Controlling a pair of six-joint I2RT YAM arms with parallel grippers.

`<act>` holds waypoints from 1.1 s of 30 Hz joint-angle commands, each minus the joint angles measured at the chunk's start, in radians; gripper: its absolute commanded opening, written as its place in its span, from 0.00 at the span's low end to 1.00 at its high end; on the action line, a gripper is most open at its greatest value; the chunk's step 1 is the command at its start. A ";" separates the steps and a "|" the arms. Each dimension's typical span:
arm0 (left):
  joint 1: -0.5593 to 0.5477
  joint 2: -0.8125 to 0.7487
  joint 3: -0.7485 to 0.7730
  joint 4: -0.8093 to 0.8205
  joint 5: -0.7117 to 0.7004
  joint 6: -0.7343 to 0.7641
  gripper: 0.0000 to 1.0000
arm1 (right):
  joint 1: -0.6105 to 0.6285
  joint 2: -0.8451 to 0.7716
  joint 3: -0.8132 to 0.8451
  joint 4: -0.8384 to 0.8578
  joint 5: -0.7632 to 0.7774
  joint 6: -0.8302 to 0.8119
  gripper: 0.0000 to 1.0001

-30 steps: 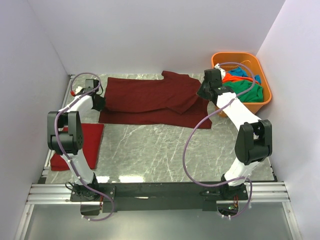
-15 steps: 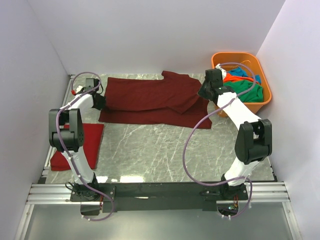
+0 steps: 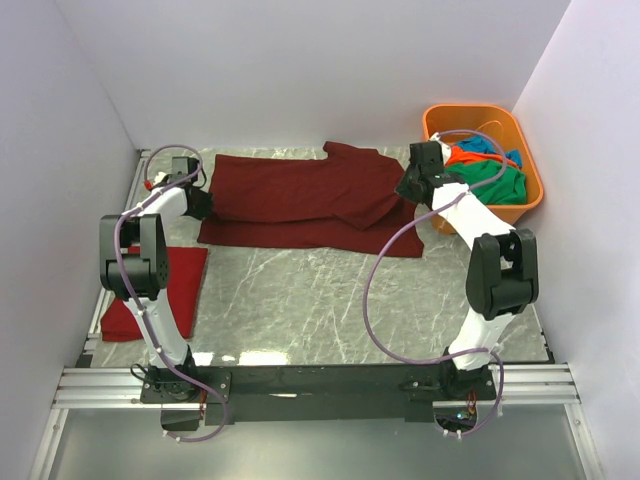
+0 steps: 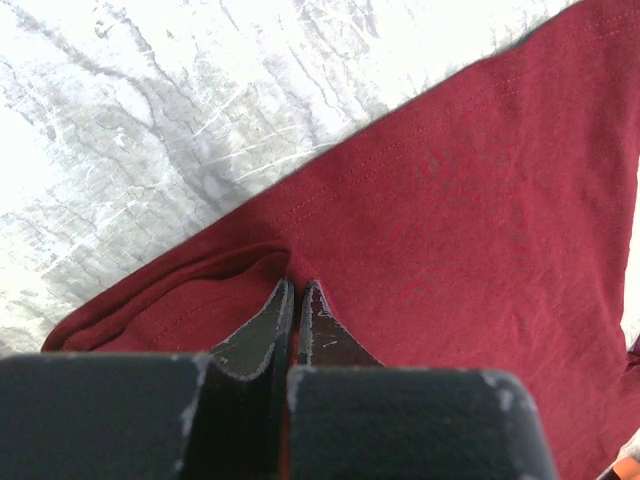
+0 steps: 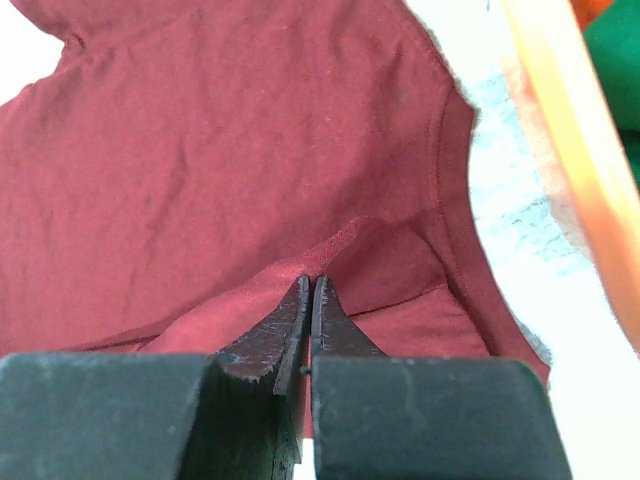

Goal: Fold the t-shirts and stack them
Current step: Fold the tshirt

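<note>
A dark maroon t-shirt (image 3: 310, 200) lies folded lengthwise across the far half of the table. My left gripper (image 3: 197, 203) is shut on its left edge; in the left wrist view the closed fingertips (image 4: 297, 288) pinch a fold of the maroon cloth (image 4: 450, 190). My right gripper (image 3: 410, 188) is shut on the shirt's right edge; the right wrist view shows the closed tips (image 5: 311, 282) pinching the maroon cloth (image 5: 200, 140). A bright red t-shirt (image 3: 172, 285) lies folded at the left front. Green, orange and blue shirts (image 3: 490, 175) fill the tub.
The rigid orange tub (image 3: 528, 180) stands at the back right, close to my right arm; its rim shows in the right wrist view (image 5: 570, 150). White walls enclose the table at left, back and right. Bare marble tabletop (image 3: 330, 300) lies in front of the maroon shirt.
Both grippers stay pinched on the maroon shirt's ends. The right arm's elbow has shifted slightly left and inward; the shirt's outline looks unchanged.
</note>
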 commanded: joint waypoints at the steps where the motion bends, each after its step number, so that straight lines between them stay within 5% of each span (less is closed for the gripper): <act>1: 0.012 0.000 0.042 0.025 0.007 0.008 0.01 | -0.017 -0.008 0.037 0.036 0.009 -0.011 0.00; 16: 0.033 0.014 0.030 0.081 0.053 0.037 0.01 | -0.029 0.049 0.075 0.048 -0.026 -0.016 0.00; 19: 0.035 0.028 0.036 0.105 0.084 0.059 0.16 | -0.035 0.069 0.086 0.043 -0.035 -0.018 0.01; 22: 0.047 0.026 0.028 0.163 0.119 0.094 0.34 | -0.050 0.087 0.094 0.048 -0.043 -0.022 0.21; 23: 0.058 0.009 0.014 0.183 0.136 0.101 0.43 | -0.059 0.096 0.106 0.039 -0.043 -0.024 0.38; 26: 0.069 -0.038 -0.032 0.214 0.131 0.098 0.53 | -0.070 0.093 0.117 0.022 -0.060 -0.027 0.58; 33: 0.041 -0.173 -0.205 0.179 0.050 0.020 0.57 | -0.037 -0.035 -0.088 0.089 -0.110 0.027 0.60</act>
